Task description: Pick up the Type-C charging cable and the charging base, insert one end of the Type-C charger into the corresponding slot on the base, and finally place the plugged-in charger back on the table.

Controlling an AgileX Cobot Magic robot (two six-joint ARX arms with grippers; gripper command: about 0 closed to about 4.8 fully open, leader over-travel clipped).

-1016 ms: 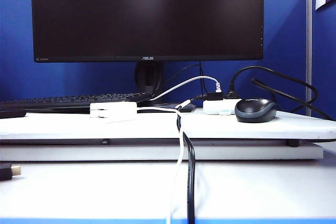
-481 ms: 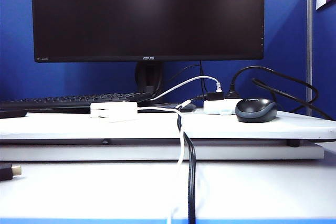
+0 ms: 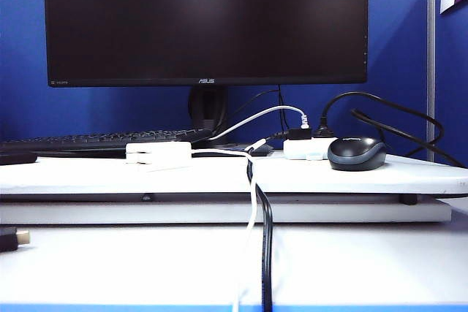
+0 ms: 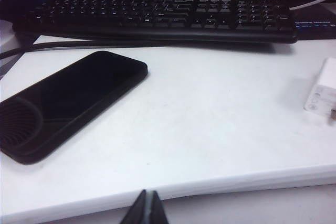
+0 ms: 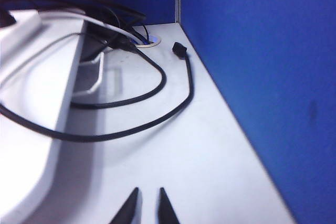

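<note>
The charging base (image 3: 157, 155) is a white block lying on the raised board of the table (image 3: 110, 261), left of the middle; its corner (image 4: 324, 92) also shows in the left wrist view. The Type-C charging cable (image 3: 252, 202) runs from the base's right end, over the board's front edge and down toward me. Whether its plug sits in the base I cannot tell. My left gripper (image 4: 146, 196) hovers shut and empty before the board's front edge. My right gripper (image 5: 148, 193) stands slightly open and empty over the bare table by the blue partition. Neither gripper shows in the exterior view.
A thick black cable (image 3: 265, 253) lies beside the white one. A white hub (image 3: 307, 149) with black plugs and a dark mouse (image 3: 356, 153) sit at the right of the board. A black phone (image 4: 68, 103) and keyboard (image 4: 157, 17) lie left. Loose black cables (image 5: 157, 93) curl near the partition (image 5: 262, 77).
</note>
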